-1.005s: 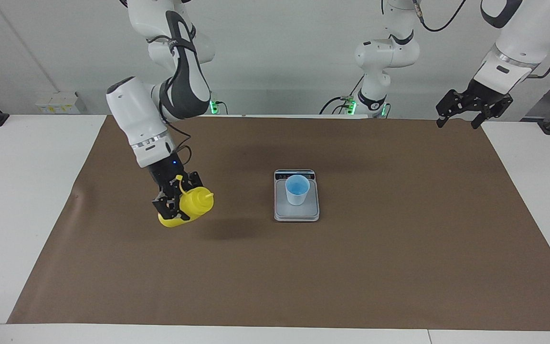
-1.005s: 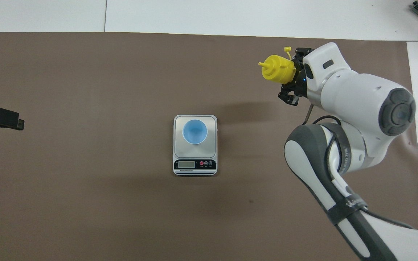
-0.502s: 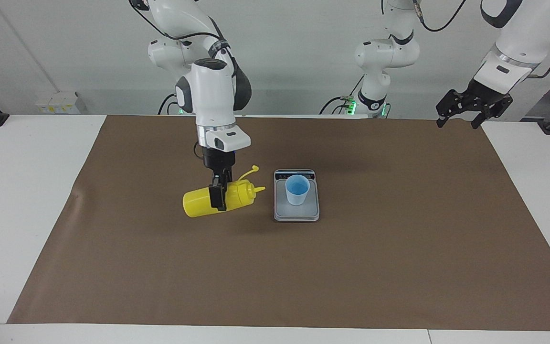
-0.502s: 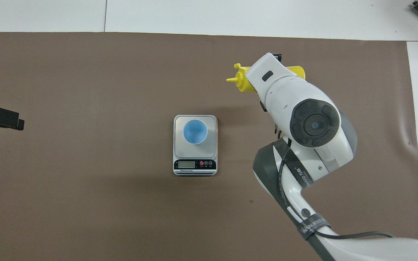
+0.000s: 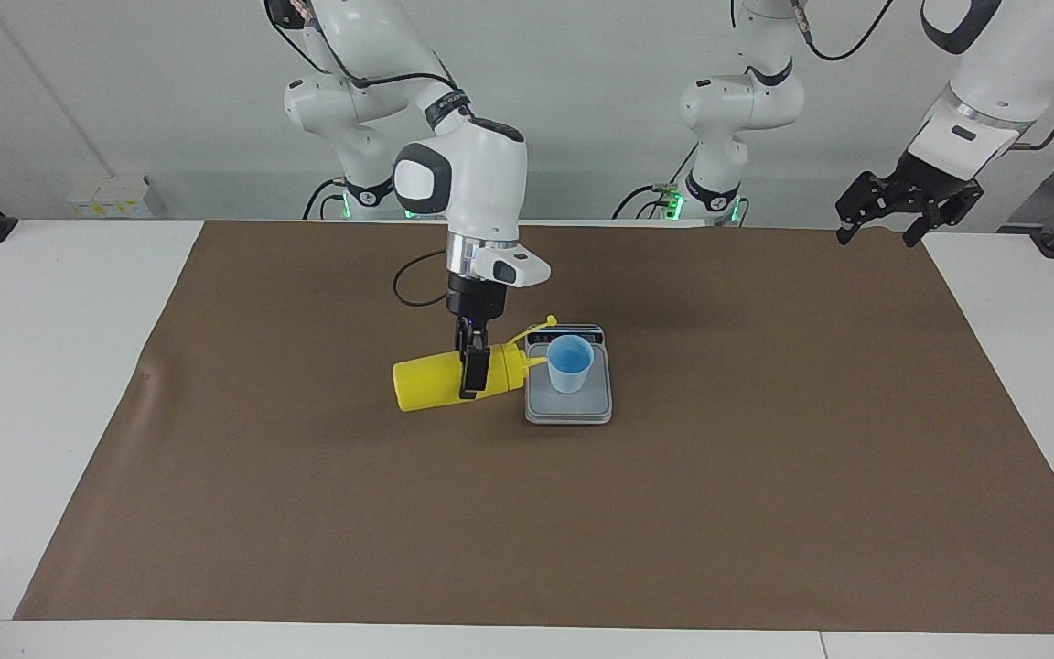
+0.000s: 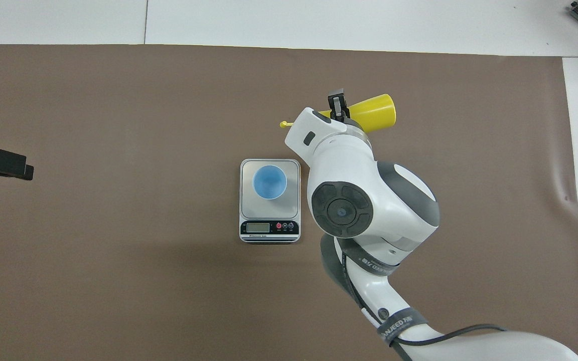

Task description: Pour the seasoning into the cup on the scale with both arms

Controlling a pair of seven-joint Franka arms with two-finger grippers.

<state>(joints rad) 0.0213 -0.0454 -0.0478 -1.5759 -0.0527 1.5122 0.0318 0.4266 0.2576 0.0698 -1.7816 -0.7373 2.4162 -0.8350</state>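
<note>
Seasoning bottle (image 5: 440,383) lies sideways in your right gripper (image 5: 472,371), clamped, nozzle still short of the cup (image 5: 570,363) on the scale (image 5: 569,408); your left gripper (image 5: 908,207) waits, fingers spread.

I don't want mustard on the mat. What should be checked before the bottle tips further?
1. Right gripper shut on the bottle: ok.
2. Cup upright on the scale: ok.
3. Cap off, hanging by its strap: ok.
4. Nozzle over the cup's mouth: not ok, its tip is still short of the cup and the scale.
5. Bottle tilted nozzle-down: not ok, it lies about level.
6. Left gripper open, waiting over the mat's edge at its own end: ok.
</note>
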